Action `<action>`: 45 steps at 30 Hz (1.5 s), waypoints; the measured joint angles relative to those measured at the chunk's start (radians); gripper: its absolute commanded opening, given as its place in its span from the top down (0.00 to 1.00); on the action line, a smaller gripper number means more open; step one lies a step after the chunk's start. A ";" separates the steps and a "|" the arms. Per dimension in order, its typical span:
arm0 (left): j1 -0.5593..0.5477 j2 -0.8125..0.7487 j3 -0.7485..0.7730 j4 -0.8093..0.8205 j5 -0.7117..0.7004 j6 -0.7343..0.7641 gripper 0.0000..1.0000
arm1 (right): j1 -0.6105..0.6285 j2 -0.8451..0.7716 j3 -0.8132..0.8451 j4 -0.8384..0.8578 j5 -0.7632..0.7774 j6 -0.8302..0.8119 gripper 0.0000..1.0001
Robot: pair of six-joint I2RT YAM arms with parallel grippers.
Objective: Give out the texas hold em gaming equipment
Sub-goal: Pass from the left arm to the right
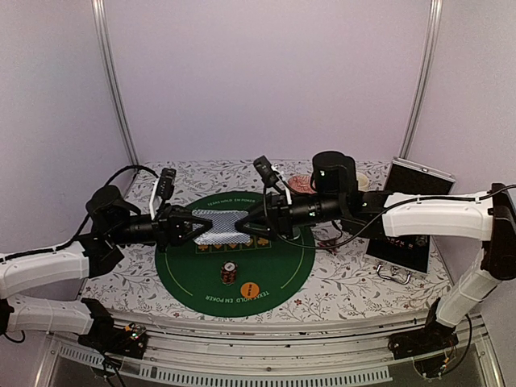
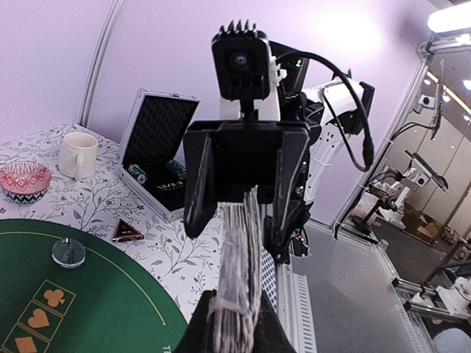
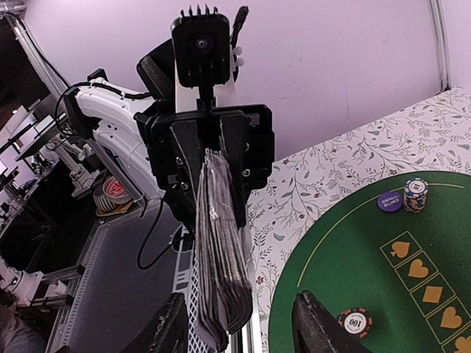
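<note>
Card deck (image 1: 218, 228) clamped edge-on in left fingers (image 1: 187, 226), right fingers (image 3: 168, 327) apart, straddling its free end, above green mat (image 1: 274, 266).

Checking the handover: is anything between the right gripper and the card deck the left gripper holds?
Nothing visible. The left gripper holds the card deck above the green poker mat, and the deck's free end sits between the right gripper's open fingers, a gap on each side.

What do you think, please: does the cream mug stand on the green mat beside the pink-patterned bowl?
No: the cream mug stands on the floral tablecloth, not the green mat, beside the pink-patterned bowl; the left wrist view shows it.
</note>
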 measured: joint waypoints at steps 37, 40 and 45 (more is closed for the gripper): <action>-0.005 0.016 0.068 -0.116 -0.055 -0.013 1.00 | 0.211 0.001 0.166 -0.303 0.687 -1.072 0.01; -0.006 0.016 0.068 -0.119 -0.056 -0.016 1.00 | 0.211 0.020 0.171 -0.314 0.709 -1.118 0.00; -0.006 0.016 0.068 -0.121 -0.063 -0.028 1.00 | 0.211 0.026 0.173 -0.319 0.717 -1.161 0.02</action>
